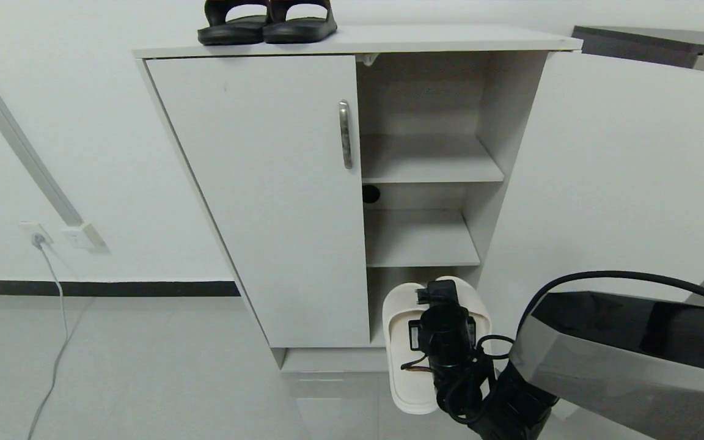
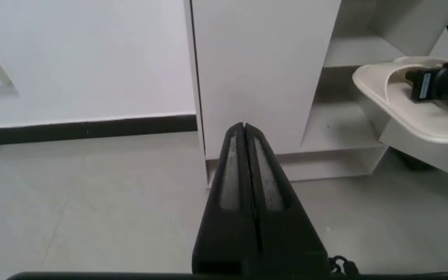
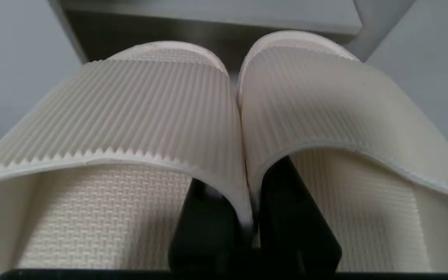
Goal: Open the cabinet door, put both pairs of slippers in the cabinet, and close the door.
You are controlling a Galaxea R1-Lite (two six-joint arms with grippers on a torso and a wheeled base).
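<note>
Closest to me, the right gripper (image 1: 442, 318) has its fingers (image 3: 208, 229) pushed under the straps of the cream slippers (image 1: 406, 373). They are pinched together on the two inner strap edges, so the pair hangs side by side off the floor (image 1: 144, 379). The toes point at the lowest compartment of the cabinet (image 1: 425, 43); whether they cross its front edge I can't tell. The left gripper (image 2: 243, 140) sits low above the floor facing the cabinet's base, its fingers pressed flat together with nothing between them. Beyond, the right door (image 1: 621, 171) stands swung wide, baring two shelves (image 1: 425, 165), while the left door (image 1: 260, 195) is closed, its handle (image 1: 344, 134) at the inner edge. Farthest off, the black slippers (image 1: 266, 24) rest on the cabinet's top, near its front edge, left of the middle.
</note>
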